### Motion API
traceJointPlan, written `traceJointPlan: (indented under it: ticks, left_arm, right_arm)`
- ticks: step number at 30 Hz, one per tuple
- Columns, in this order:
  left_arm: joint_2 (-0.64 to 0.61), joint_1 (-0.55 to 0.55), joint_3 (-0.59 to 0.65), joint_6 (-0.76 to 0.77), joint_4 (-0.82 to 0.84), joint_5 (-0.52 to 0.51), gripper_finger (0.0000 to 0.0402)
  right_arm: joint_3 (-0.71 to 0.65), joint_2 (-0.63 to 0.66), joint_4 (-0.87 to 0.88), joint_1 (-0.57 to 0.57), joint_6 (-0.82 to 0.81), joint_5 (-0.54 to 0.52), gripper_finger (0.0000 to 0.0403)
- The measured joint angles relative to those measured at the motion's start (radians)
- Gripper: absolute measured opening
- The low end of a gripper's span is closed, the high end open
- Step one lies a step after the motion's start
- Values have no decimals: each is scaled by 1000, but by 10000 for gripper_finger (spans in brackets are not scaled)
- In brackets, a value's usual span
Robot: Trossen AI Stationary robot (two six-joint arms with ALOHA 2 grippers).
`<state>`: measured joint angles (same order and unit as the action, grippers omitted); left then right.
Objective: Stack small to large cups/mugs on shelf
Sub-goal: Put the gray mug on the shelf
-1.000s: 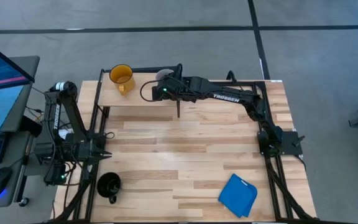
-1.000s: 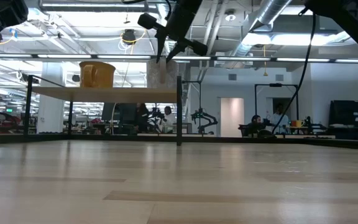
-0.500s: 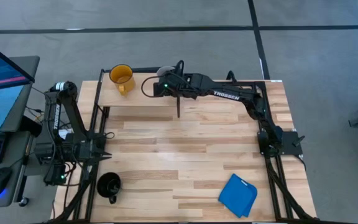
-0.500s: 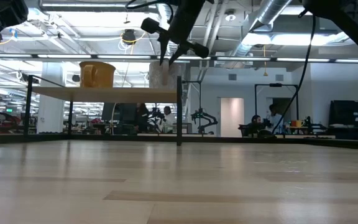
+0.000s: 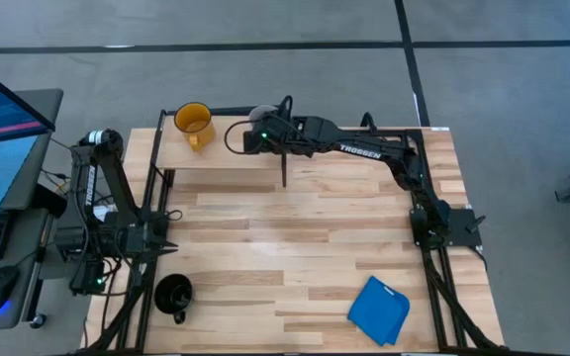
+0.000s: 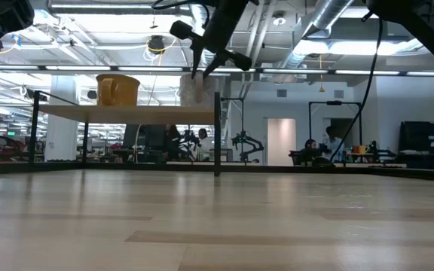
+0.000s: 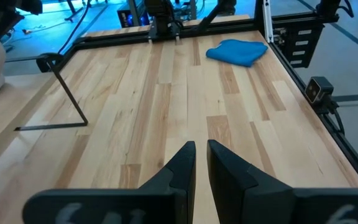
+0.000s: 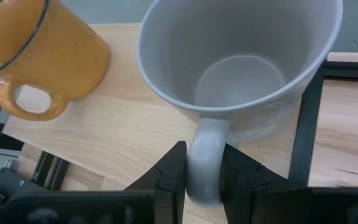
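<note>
On the shelf [image 5: 216,150] [image 6: 126,111], the yellow-orange mug [image 5: 193,124] [image 6: 117,89] [image 8: 39,53] stands on its base near the left end. The pale grey-white mug [image 5: 261,116] [image 6: 197,90] [image 8: 241,56] is upright near the shelf's right end, in my right gripper [image 5: 263,134] [image 8: 204,158], which is shut on its handle. The glossy black mug [image 5: 174,295] stands on the table near the near-left corner. My left gripper [image 5: 166,242] [image 7: 201,149] waits shut at the table's left side, high over the wood. My right gripper pinches the grey-white mug's handle [image 8: 205,140] between its two fingers [image 8: 169,177], one on each side of the loop. It comes slanting down from the table's right. The mug is upright with its base at the shelf top; whether it rests there I cannot tell.
A blue folded cloth [image 5: 379,310] [image 7: 236,51] lies near the table's near-right corner. The shelf's black frame posts [image 6: 217,135] stand at its right end. Bare wood fills the table's middle [image 5: 295,247]. People show far off in the room behind.
My right gripper has carried the grey-white mug a little toward the table's far edge over the shelf's right end, then held still. It has stayed shut on the handle and the mug has stayed upright.
</note>
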<state>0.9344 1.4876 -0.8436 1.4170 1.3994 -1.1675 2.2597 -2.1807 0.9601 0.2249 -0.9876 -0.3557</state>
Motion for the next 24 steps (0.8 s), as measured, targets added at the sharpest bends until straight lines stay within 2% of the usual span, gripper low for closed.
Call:
traceJointPlan:
  ticks: [24]
  left_arm:
    - [0, 0, 0, 0, -3, 9, 32]
  right_arm:
    - [0, 0, -15, -5, 0, 45, 99]
